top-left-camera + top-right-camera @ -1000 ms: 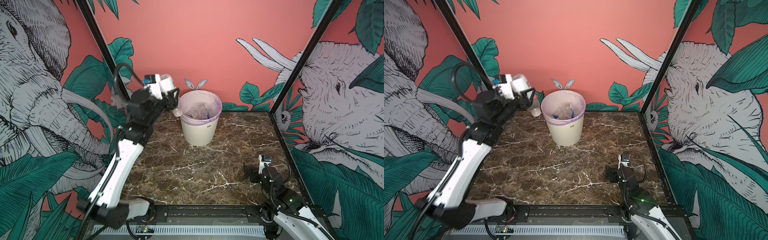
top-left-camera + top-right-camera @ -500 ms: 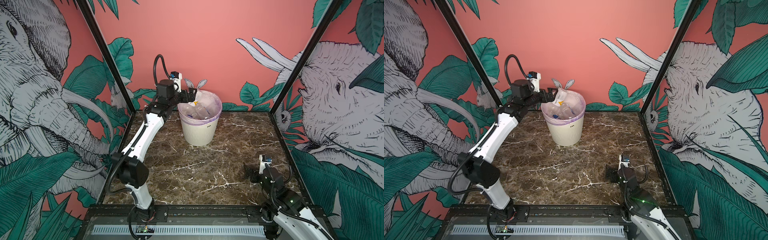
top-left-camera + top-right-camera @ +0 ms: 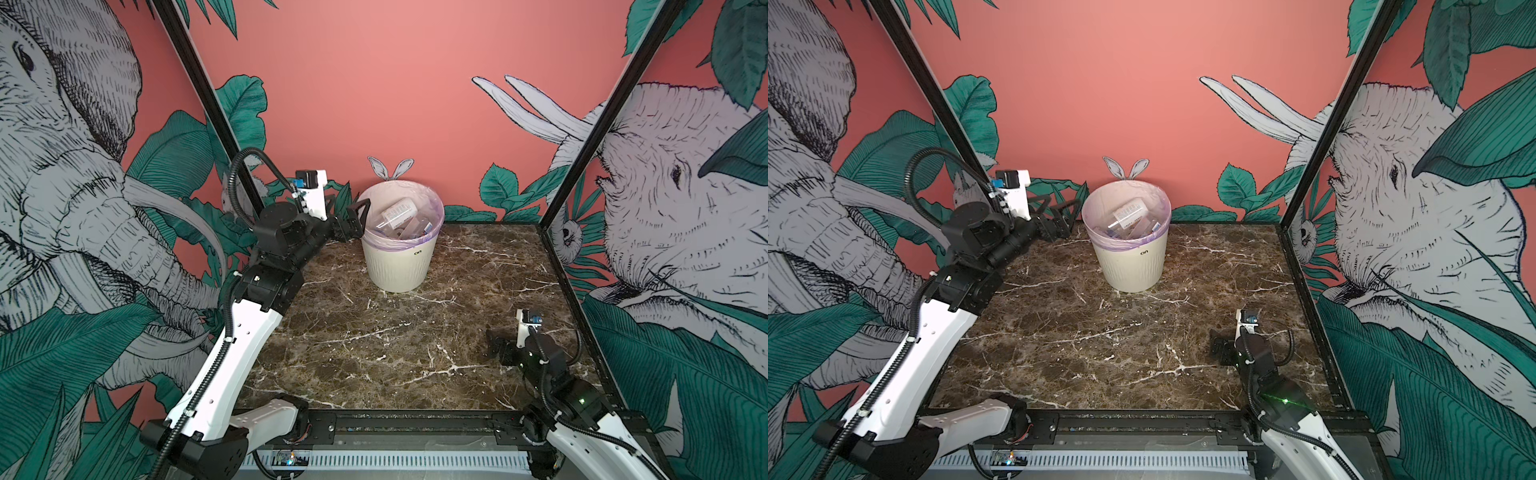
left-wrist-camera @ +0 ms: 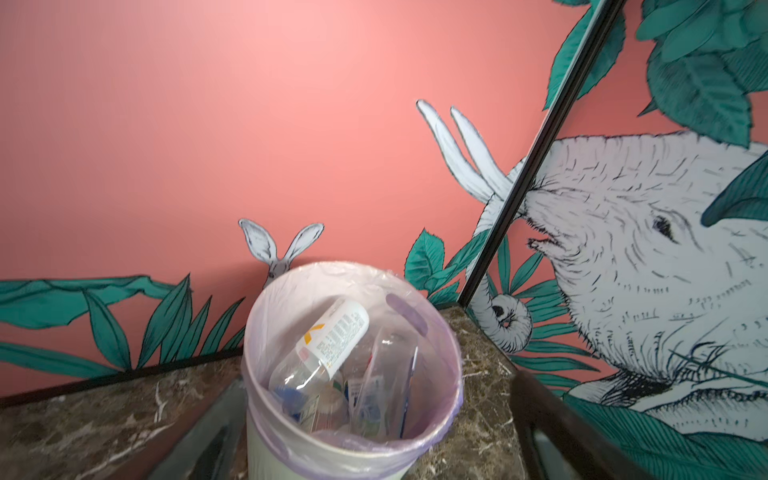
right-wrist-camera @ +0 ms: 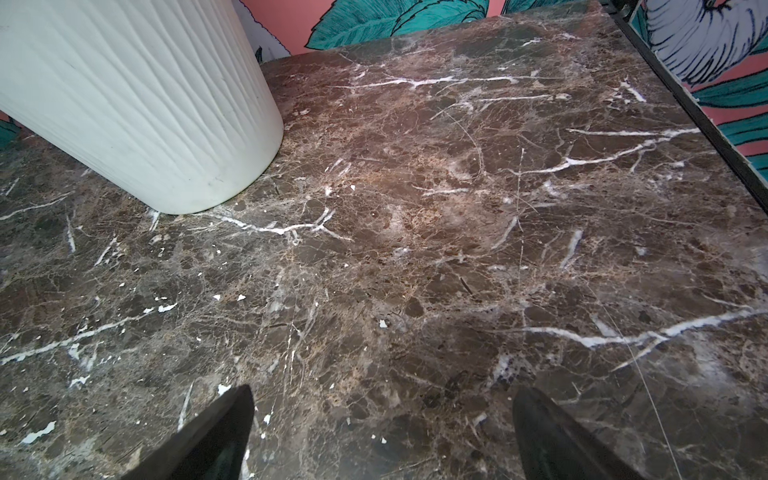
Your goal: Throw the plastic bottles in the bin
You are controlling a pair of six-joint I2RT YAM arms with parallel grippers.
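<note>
The bin [image 3: 400, 266] is cream-white and ribbed, with a pale lilac bag over its rim, and stands at the back middle of the marble table in both top views [image 3: 1128, 266]. Several plastic bottles [image 3: 398, 212] lie inside it; the left wrist view shows a white-labelled clear one [image 4: 332, 336] on top. My left gripper [image 3: 351, 204] hangs open and empty just left of the bin's rim, its blurred fingers [image 4: 540, 419] either side of the bin [image 4: 266, 453]. My right gripper [image 3: 496, 345] rests low at the front right, open over bare marble [image 5: 382, 415].
The dark marble table [image 3: 395, 345] is enclosed by a pink back wall and printed side panels with black frame posts [image 3: 582, 166]. A black rail [image 3: 415, 419] runs along the front edge. The bin's wall [image 5: 124, 91] stands well clear of the right gripper.
My left arm swung a bottle up to the bin, opened over it, and the bottle now lies inside. The arm has since drawn back to the left of the rim. The right arm has not moved.
</note>
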